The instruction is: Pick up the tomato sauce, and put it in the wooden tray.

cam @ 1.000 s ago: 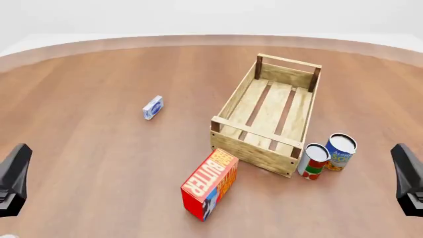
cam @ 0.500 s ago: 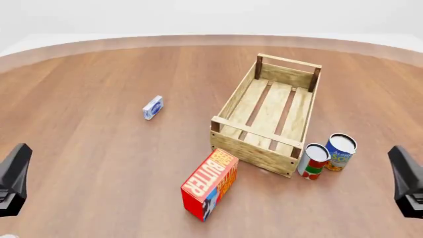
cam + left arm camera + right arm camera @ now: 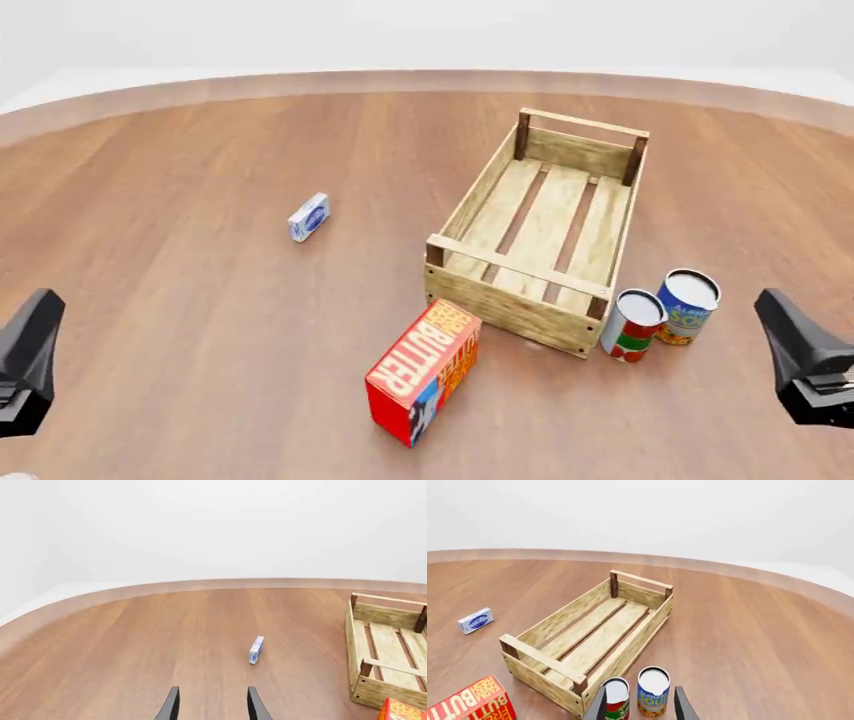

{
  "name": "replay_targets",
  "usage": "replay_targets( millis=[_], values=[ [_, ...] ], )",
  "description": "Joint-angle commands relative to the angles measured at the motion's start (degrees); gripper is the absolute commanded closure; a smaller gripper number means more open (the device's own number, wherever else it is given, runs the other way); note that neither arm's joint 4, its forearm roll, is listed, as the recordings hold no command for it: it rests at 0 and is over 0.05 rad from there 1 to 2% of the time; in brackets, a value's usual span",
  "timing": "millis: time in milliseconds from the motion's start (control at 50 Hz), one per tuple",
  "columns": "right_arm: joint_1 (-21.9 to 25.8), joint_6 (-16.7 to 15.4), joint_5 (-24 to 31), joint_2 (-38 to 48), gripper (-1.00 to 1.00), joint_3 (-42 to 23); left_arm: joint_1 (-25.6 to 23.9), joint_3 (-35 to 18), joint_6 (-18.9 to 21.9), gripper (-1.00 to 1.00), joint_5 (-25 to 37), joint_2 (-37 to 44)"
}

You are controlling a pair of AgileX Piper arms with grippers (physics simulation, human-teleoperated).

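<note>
Front view: the tomato sauce (image 3: 633, 325) stands upright just off the near right corner of the wooden tray (image 3: 545, 228), right beside a blue can (image 3: 689, 306). The right gripper (image 3: 805, 362) is way closer than the left gripper (image 3: 27, 362), with the can ahead and to its left.

Left wrist view: fingers (image 3: 171, 707) spread, holding nothing, no sauce in sight.

Right wrist view: spread fingers (image 3: 680, 706), empty, with both cans straight ahead and the sauce (image 3: 616, 698) toward 1 finger.
</note>
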Motion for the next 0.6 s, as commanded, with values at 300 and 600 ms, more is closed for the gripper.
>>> replay_targets(
  millis=[300, 600],
  values=[
    [3.17, -0.89, -0.49, 10.06, -1.0, -2.49, 0.0, 0.0, 0.0, -1.0, 0.0, 0.0],
    [4.59, -1.94, 0.08, 14.81, -1.0, -4.8, 0.0, 0.0, 0.0, -1.0, 0.0, 0.0]
  ],
)
